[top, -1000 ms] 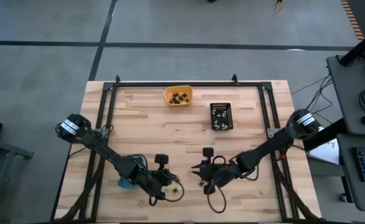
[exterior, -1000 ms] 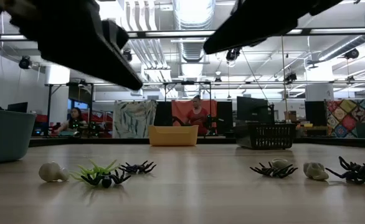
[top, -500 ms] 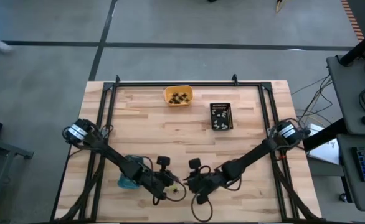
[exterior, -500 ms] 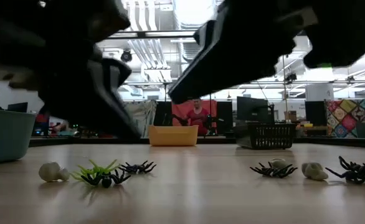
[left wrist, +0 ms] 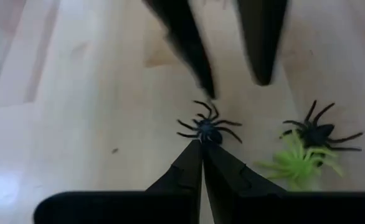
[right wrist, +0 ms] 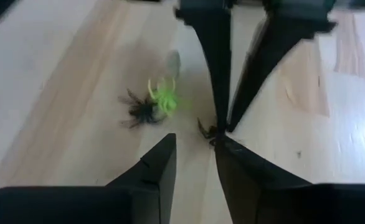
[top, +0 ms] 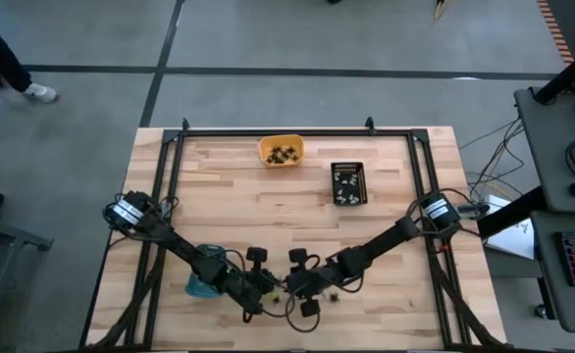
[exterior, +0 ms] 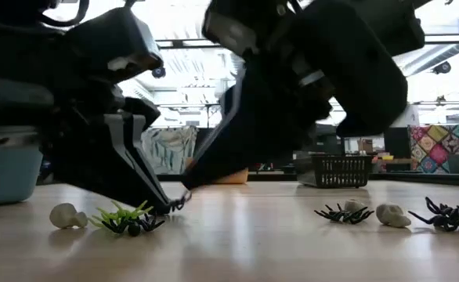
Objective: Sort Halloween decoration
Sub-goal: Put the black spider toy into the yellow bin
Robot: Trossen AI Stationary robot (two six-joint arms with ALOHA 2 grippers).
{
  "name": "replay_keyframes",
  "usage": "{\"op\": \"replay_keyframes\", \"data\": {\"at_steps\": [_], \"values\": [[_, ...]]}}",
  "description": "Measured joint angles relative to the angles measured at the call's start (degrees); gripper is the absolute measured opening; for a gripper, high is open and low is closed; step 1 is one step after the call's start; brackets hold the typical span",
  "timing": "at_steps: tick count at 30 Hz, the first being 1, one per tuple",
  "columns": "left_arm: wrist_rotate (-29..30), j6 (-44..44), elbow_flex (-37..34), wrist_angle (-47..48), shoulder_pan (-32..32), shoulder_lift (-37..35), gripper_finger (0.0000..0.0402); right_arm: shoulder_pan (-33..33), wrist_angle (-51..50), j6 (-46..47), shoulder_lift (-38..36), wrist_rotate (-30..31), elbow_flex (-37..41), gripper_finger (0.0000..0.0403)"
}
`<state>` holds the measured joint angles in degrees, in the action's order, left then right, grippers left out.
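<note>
no readable text, no labels, no brands, no numbers anywhere

A light wooden table (top: 386, 245) carries an orange tray (top: 281, 151) near its far edge and a black tray (top: 348, 183) just right of it; a blue tray (top: 201, 285) sits toward the near-left corner. Near the near edge lie tiny trinkets: a black spider (left wrist: 207, 126), a lime-green spider (left wrist: 301, 163) with another black one (left wrist: 319, 132) touching it, whitish pieces (exterior: 64, 215) and more spiders (exterior: 449, 216) farther right
</note>
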<state>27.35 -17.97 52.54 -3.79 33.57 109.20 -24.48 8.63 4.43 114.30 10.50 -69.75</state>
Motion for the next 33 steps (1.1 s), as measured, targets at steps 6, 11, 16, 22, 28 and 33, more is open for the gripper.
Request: {"op": "replay_keyframes", "data": {"at_steps": [6, 11, 16, 22, 28, 33], "values": [[-0.42, -0.60, 0.01, -0.27, -0.12, 0.49, 0.0000, 0.84, -0.23, -0.57, 0.35, 0.00, 0.10, 0.0123], [-0.50, -1.00, 0.01, -0.30, -0.16, 0.62, 0.0000, 1.30, 0.01, -2.25, 1.88, 0.68, 0.04, 0.0124], [-0.66, -1.00, 0.01, -0.29, -0.19, 0.62, 0.0000, 1.45, 0.27, -4.23, 3.55, 2.92, -0.35, 0.0125], [-0.76, -0.99, -0.01, -0.32, -0.21, 0.62, 0.0000, 1.58, 1.60, -5.50, 4.40, 4.14, -0.46, 0.0125], [-0.78, -1.00, -0.07, -0.83, -0.21, 0.65, 0.0000, 1.71, 2.57, -6.82, 4.42, 6.38, -0.46, 0.0122], [-0.85, -0.99, 0.17, -0.84, -0.23, 0.65, 0.0000, 1.74, 2.58, -7.48, 4.42, 6.67, -0.42, 0.0089]]}}
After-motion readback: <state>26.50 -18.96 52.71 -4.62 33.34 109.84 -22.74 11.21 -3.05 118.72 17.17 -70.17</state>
